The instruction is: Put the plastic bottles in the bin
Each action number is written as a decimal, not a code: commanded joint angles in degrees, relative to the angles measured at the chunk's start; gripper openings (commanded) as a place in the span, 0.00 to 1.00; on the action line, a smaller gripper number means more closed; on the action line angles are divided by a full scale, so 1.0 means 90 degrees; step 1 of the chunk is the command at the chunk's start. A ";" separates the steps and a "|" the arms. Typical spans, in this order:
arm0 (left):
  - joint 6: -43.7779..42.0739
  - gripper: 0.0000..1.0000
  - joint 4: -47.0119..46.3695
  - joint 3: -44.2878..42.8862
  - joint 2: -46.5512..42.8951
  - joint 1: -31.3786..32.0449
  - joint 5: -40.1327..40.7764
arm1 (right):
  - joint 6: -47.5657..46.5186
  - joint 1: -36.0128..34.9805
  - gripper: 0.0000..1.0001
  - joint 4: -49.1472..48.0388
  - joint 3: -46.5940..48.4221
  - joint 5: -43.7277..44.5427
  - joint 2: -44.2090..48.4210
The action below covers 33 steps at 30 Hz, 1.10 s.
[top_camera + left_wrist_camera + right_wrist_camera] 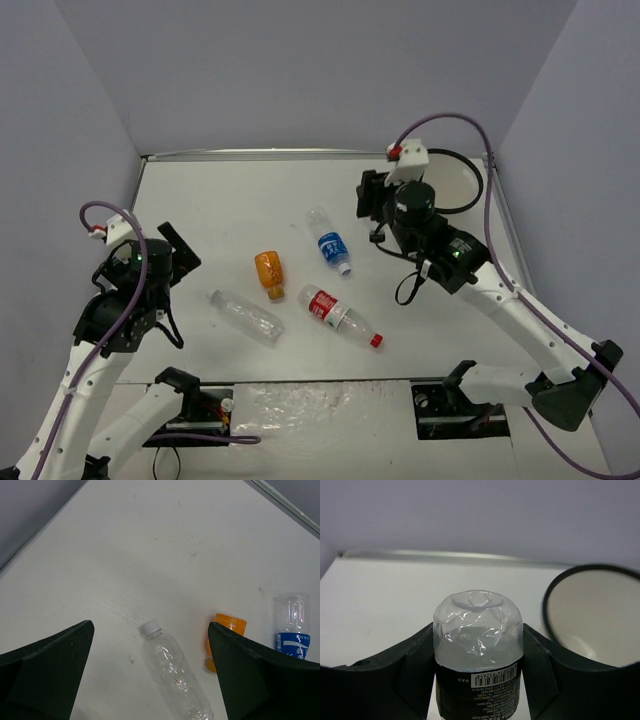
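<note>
My right gripper (372,205) is shut on a clear bottle with a dark label (477,650), held base-forward above the table's back right. The bin (546,611), white with a black rim, stands just right of it; its rim (479,182) shows partly behind the right arm. On the table lie a clear unlabelled bottle (245,316), a short orange bottle (269,273), a blue-labelled bottle (329,242) and a red-labelled bottle (338,313). My left gripper (180,250) is open and empty, above and left of the clear bottle (175,672).
The orange bottle (227,627) and the blue-labelled bottle (294,625) lie to the right in the left wrist view. Grey walls close the table (230,200) at the back and both sides. A purple cable loops over each arm.
</note>
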<state>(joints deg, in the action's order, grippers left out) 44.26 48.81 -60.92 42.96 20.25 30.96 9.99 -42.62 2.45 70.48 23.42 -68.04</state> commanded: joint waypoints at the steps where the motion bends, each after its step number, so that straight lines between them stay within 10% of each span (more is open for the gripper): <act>1: 0.0280 0.97 0.0018 -0.0089 0.0009 0.0035 0.0220 | -0.0524 0.1064 0.32 -0.0340 0.1318 0.0966 -0.0466; 11: 0.0886 0.97 0.0413 0.0106 -0.0271 0.0035 -0.0115 | 0.0142 0.3305 0.44 -0.0504 0.2164 0.0145 -0.2038; 18: 0.1494 0.97 0.1611 0.0116 0.0095 0.0035 -0.0263 | 0.0410 0.3359 0.97 -0.0718 0.1755 0.0233 -0.2055; 33: 0.2389 0.97 -0.0399 0.1739 0.1122 0.0048 -0.1787 | 0.1996 0.3339 1.00 -0.0632 -0.2107 -0.0107 0.2785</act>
<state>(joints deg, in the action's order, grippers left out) 61.12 53.74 -45.72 51.46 20.26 18.06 22.52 -12.43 -0.15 60.03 24.99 -53.11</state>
